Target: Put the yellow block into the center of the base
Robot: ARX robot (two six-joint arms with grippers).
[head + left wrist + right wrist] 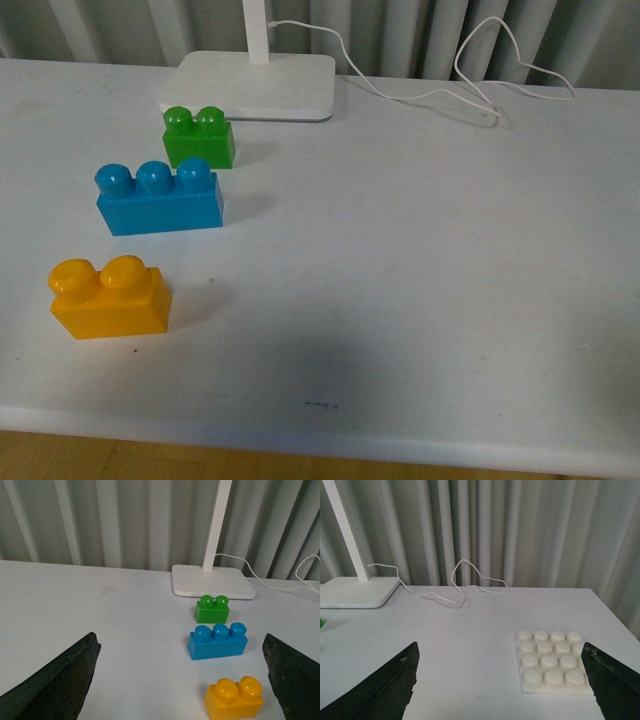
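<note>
left gripper (179, 637): jaws spread wide, nothing between them but bare table, holding nothing, touching nothing seen
right gripper (500, 646): jaws spread wide too, empty, no grip on anything
yellow block (110, 299): on table (430, 260), upright, two studs up, farthest of the three bricks from lamp foot (255, 85), near table's front edge; in left wrist view (234, 700) lying ahead of the open jaws, closer to one jaw, not touched
base (552, 663): flat on table, studs up, nothing on it; well apart from lamp foot, on the side where cable leaves the foot; out of front view; one corner next to a right jaw in right wrist view, contact cannot be told
blue brick (160, 200): three studs, upright, between yellow block and lamp foot, apart from both
green brick (200, 138): two studs, upright, just in front of lamp foot's front edge; small gap to the foot shows in left wrist view
brick row: green, blue, yellow running away from lamp foot toward the robot, none touching another
cable (455, 92): white, loose loops on table, running off from lamp foot on the side away from the bricks
arms in front view: neither seen
</note>
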